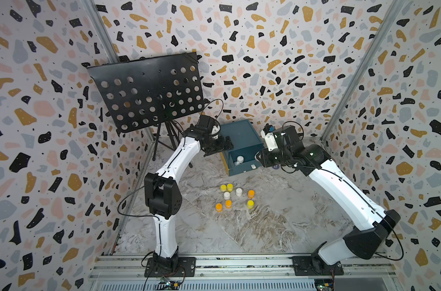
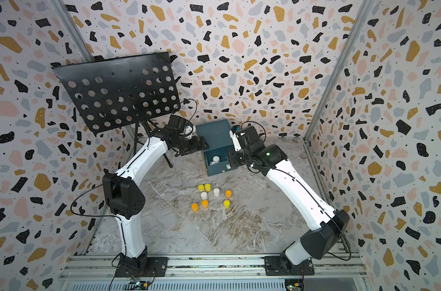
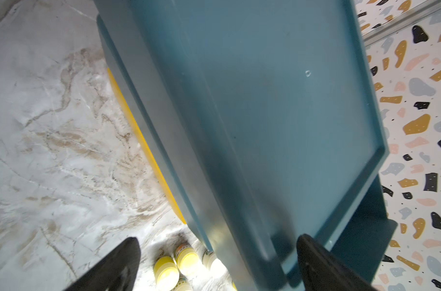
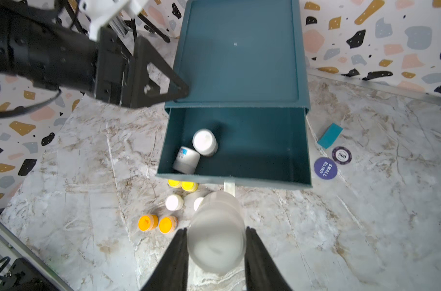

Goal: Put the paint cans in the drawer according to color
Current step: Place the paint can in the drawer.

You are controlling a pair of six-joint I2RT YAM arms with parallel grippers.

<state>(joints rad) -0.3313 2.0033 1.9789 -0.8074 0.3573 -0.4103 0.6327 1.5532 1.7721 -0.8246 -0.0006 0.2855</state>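
Right claw (image 4: 216, 229) clamps a blurred white paint can (image 4: 217, 238) near the drawer (image 4: 239, 180). Left claw (image 3: 218, 238) gapes empty, only tips showing.

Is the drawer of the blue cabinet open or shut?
Open. The drawer stands pulled out from the cabinet, and white paint cans are visible inside it.

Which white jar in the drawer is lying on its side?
The white jar at the front of the drawer lies on its side; its neighbour stands lid up.

links: white shells (image 1: 345, 191) | joints: black housings (image 1: 161, 196) | cables: thin black (image 1: 118, 204) | bases: black plates (image 1: 186, 270)
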